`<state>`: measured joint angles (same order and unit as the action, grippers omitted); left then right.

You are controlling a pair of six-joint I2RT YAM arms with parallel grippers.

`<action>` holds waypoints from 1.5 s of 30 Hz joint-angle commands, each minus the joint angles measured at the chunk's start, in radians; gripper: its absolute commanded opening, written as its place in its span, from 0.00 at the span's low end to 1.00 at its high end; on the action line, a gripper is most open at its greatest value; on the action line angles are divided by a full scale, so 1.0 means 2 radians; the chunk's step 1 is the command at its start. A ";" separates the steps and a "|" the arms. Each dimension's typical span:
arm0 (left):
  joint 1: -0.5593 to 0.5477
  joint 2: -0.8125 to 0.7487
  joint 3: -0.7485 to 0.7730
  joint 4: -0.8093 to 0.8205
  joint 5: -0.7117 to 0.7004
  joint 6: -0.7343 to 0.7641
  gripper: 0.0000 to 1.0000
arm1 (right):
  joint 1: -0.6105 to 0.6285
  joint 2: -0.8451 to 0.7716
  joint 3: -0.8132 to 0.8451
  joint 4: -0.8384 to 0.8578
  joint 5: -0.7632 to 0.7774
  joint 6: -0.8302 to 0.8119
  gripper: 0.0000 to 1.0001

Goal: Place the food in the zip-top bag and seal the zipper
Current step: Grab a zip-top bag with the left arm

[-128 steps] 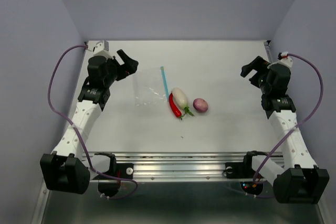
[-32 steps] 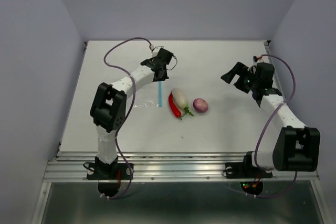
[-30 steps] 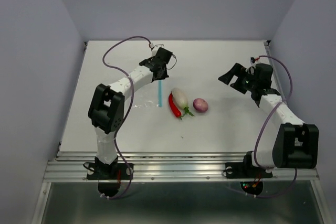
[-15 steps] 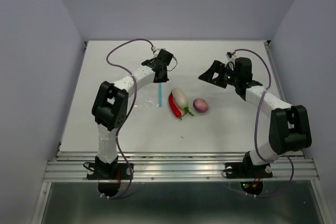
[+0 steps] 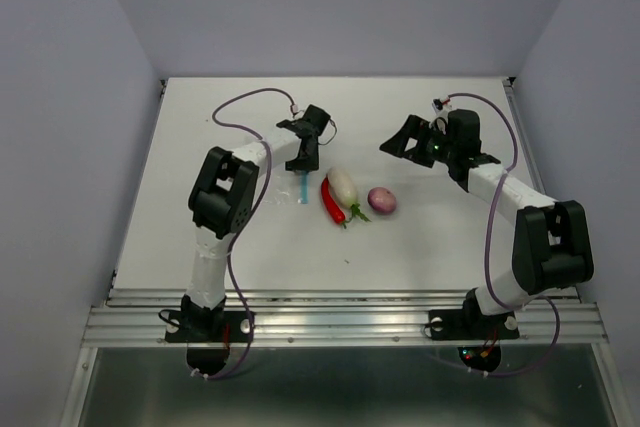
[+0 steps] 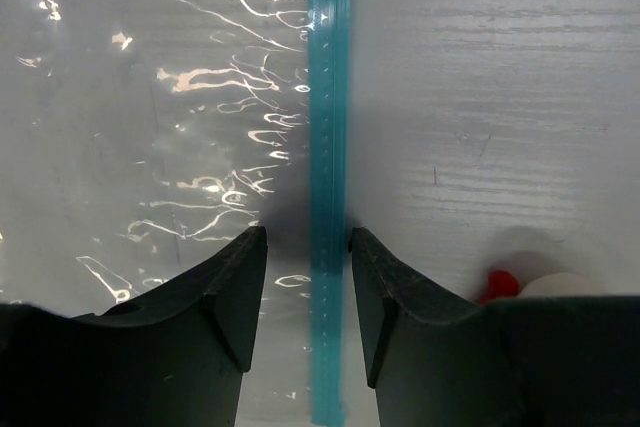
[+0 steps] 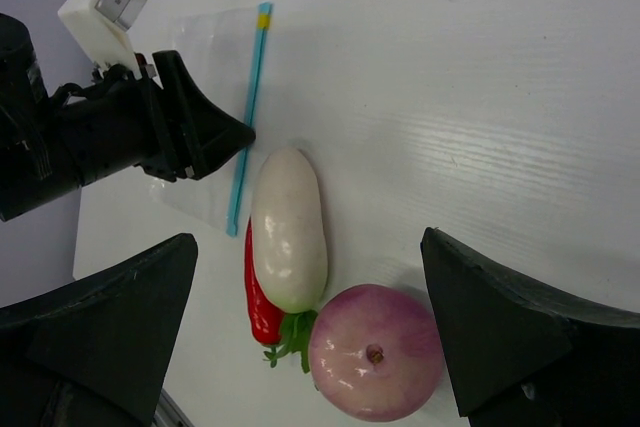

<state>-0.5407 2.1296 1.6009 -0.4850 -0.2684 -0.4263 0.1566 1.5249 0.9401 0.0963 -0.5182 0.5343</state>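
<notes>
The clear zip-top bag (image 5: pixel 272 187) lies flat on the white table, its light-blue zipper (image 5: pixel 302 189) along the right edge. My left gripper (image 5: pixel 303 160) is low over the bag. In the left wrist view it (image 6: pixel 307 237) is slightly open, one finger on each side of the zipper (image 6: pixel 328 127), with the bag film (image 6: pixel 170 97) to the left. The white vegetable (image 5: pixel 343 185), red chili (image 5: pixel 332 204) and purplish ball (image 5: pixel 381 200) lie together just right of the zipper. My right gripper (image 5: pixel 400 137) is open wide and empty above them, and its wrist view shows the ball (image 7: pixel 375 352), white vegetable (image 7: pixel 288 227) and chili (image 7: pixel 260 312).
Purple cables loop from the grippers over both arms to their bases. The table's back corners and side walls are close. The metal rail (image 5: pixel 340 322) runs along the near edge.
My left arm swung in from the left and lowered its gripper over the zipper. My right arm swung in from the right to hover above the food. The food has not moved.
</notes>
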 commanded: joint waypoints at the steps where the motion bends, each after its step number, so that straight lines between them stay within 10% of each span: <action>1: 0.007 -0.019 -0.008 0.015 0.021 0.012 0.51 | -0.002 -0.009 0.009 0.008 0.011 -0.012 1.00; 12: 0.021 -0.011 -0.052 0.039 0.028 0.013 0.43 | -0.002 -0.013 0.005 -0.002 0.027 -0.018 1.00; 21: 0.026 -0.012 -0.069 0.052 0.035 0.008 0.00 | -0.002 -0.009 0.011 -0.012 0.044 -0.020 1.00; 45: 0.027 -0.274 -0.202 0.239 0.254 -0.015 0.00 | 0.073 -0.009 0.051 0.014 -0.022 -0.036 0.99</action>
<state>-0.4847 1.6329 1.2545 -0.0906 0.1738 -0.4255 0.2390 1.5097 0.9577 0.0532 -0.5625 0.4564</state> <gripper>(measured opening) 0.019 0.998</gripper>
